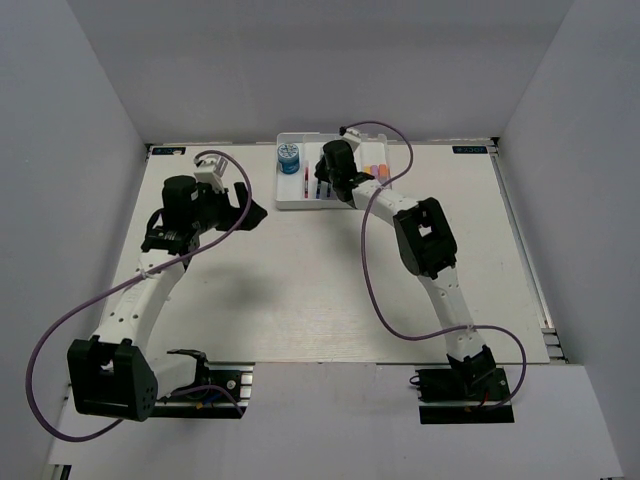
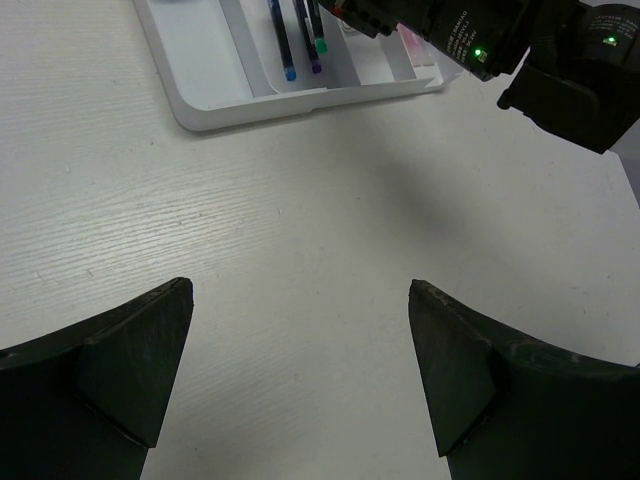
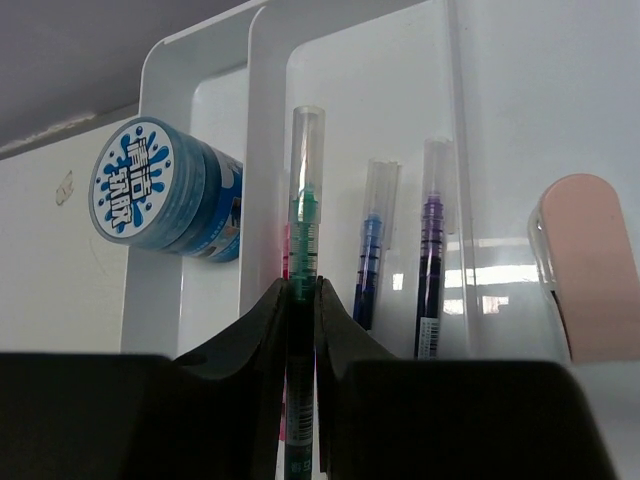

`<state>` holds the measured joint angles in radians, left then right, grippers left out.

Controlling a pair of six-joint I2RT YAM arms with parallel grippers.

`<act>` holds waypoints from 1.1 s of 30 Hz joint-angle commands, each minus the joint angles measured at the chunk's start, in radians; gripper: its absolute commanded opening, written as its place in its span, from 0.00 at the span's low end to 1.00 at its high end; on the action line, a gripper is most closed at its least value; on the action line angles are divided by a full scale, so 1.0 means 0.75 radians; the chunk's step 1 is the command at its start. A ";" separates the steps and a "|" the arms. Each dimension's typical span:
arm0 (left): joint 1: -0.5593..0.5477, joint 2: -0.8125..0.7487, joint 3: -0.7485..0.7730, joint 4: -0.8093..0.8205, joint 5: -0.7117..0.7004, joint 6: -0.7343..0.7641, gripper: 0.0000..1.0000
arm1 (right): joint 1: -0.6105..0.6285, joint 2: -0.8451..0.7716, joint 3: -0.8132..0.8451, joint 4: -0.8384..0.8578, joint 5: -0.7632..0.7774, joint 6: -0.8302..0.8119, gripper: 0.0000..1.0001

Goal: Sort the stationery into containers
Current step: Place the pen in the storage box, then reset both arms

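One at a time, took in the hands. Found the right hand (image 3: 302,292) pinched nearly shut on a green pen (image 3: 304,215), with only the thin barrel parting its dark fingers (image 3: 255,335). Saw that pen as slim, green-inked under a clear cap, held lengthwise along the compartments of the white tray (image 1: 290,204) and pointing toward its far wall. Could not tell whether any part of it touched the tray floor. Placed this hand over the middle of the tray, at the far edge of the worktop (image 1: 300,290). Noted a blue pen (image 3: 371,250) and a purple pen (image 3: 433,250) lying side by side but apart in one compartment, just right of the held pen and parallel to the dividers. Caught a red pen (image 1: 306,181) in the same compartment, to their left, mostly hidden behind the grip in the right wrist view. Spotted the blue jar standing in the leftmost compartment, printed face up, near the far wall. Made out a pale pink rounded piece (image 3: 582,268) further right, too cropped to name as marker or eraser. Found the left hand (image 2: 300,300) spread wide, gripping nothing and touching nothing, hanging over bare worktop near the tray's near left corner.
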<state>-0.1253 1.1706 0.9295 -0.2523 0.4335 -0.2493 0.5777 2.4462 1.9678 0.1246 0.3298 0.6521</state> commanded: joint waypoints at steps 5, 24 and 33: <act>0.006 -0.023 -0.041 0.011 -0.005 0.028 0.98 | 0.003 0.052 0.080 0.165 -0.047 -0.019 0.00; 0.006 0.094 0.157 -0.301 -0.038 0.101 0.98 | -0.007 -0.181 -0.020 0.098 -0.008 -0.157 0.47; 0.006 0.153 0.248 -0.563 -0.146 0.273 0.98 | -0.216 -0.919 -0.273 -0.449 -0.259 -0.677 0.58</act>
<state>-0.1253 1.2785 1.0737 -0.5652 0.3737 -0.1001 0.5102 1.9594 1.8160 -0.0353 0.1959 0.2916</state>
